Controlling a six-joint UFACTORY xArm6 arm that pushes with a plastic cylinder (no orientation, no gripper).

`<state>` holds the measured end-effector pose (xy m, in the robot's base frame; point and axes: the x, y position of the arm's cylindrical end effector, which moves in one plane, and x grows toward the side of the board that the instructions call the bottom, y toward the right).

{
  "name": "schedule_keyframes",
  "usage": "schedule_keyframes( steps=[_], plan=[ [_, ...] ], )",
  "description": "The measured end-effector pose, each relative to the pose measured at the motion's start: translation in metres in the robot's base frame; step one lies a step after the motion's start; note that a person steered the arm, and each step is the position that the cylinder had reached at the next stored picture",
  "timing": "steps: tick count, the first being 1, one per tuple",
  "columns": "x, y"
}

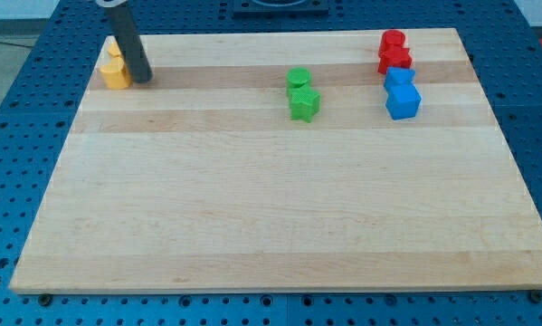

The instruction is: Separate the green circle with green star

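**Camera view: tip moving by the yellow blocks, green pair touching far to its right**

Camera view shows my tip [144, 79] at the view's top-left corner of the desk [271, 226], close to the desk's top edge and not far from its left edge. The arm ends in a plain dark rod rather than a hand, so no open or closed state can be told, and it grips nothing.

Just to the tip's left, touching or nearly touching the rod, sit the yellow blocks [115, 72]. The rod hides part of them, and I cannot make out their shapes.

Well to the tip's right, about mid-desk along the same band, lies the green circle [298, 80]. The green star [304, 104] sits directly against it on the side nearer the view's bottom, a touch further right. The two are touching, not yet apart.

Further right again, near the desk's right edge, stand two red blocks [394, 52], one against the other close to the top edge. Two blue blocks [402, 93] follow just below them, also pressed together. The upper blue block touches the lower red one.

Between the tip and the green pair the wood is bare. Below all the blocks, the desk lies open towards the view's bottom edge. A gap of bare wood also separates the green pair from the red and blue blocks.
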<state>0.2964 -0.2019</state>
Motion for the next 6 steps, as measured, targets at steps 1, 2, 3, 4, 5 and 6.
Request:
schedule_keyframes(
  steps=[1, 2, 3, 4, 5, 6],
  plan=[
    [-0.005, 0.06],
    [-0.024, 0.13],
    [-0.035, 0.219],
    [-0.008, 0.268],
    [0.038, 0.254],
    [0.037, 0.214]
  ],
)
